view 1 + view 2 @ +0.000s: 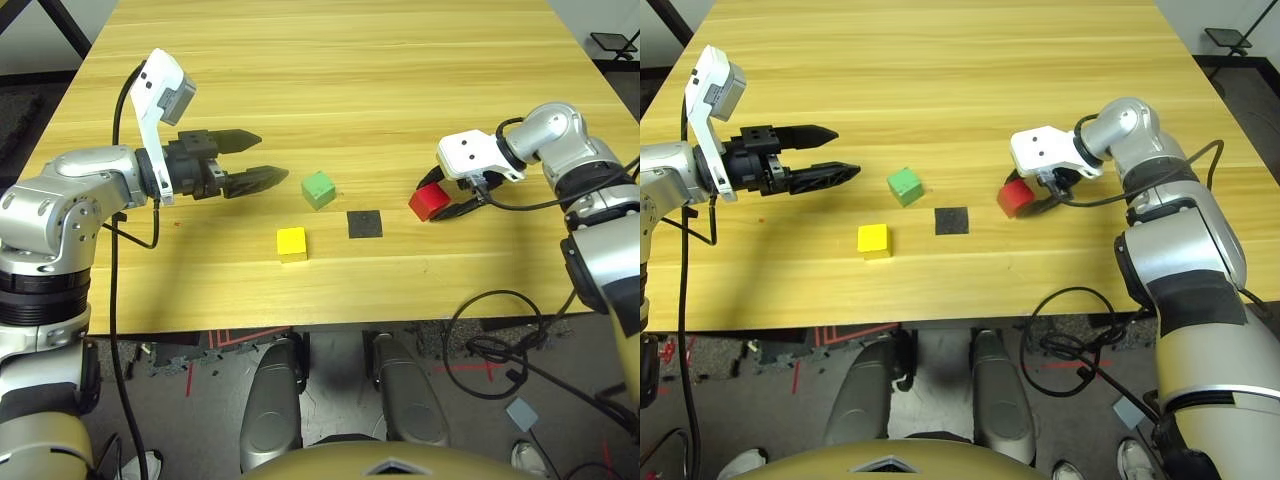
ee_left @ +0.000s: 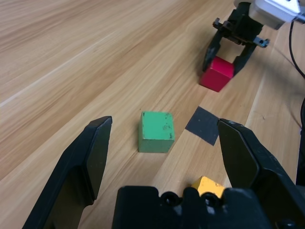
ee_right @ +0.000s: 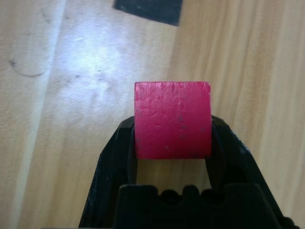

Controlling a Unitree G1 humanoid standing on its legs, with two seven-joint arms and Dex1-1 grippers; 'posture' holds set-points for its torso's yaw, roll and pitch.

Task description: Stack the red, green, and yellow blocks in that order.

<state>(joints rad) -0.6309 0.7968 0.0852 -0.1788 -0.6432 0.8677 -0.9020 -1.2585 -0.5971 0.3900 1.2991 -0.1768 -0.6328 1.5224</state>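
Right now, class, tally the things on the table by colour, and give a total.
Red block, in the right claw: 1
Green block: 1
Yellow block: 1
Black square marker: 1
Total: 4

A robot lab or workshop; a bare wooden table (image 1: 330,60) stands on grey carpet (image 1: 25,110); loose black cables (image 1: 500,340) lie on the floor beneath.

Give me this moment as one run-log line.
right gripper: shut on red block, on table | left gripper: open, above table near green block | yellow block: free | stack: not started
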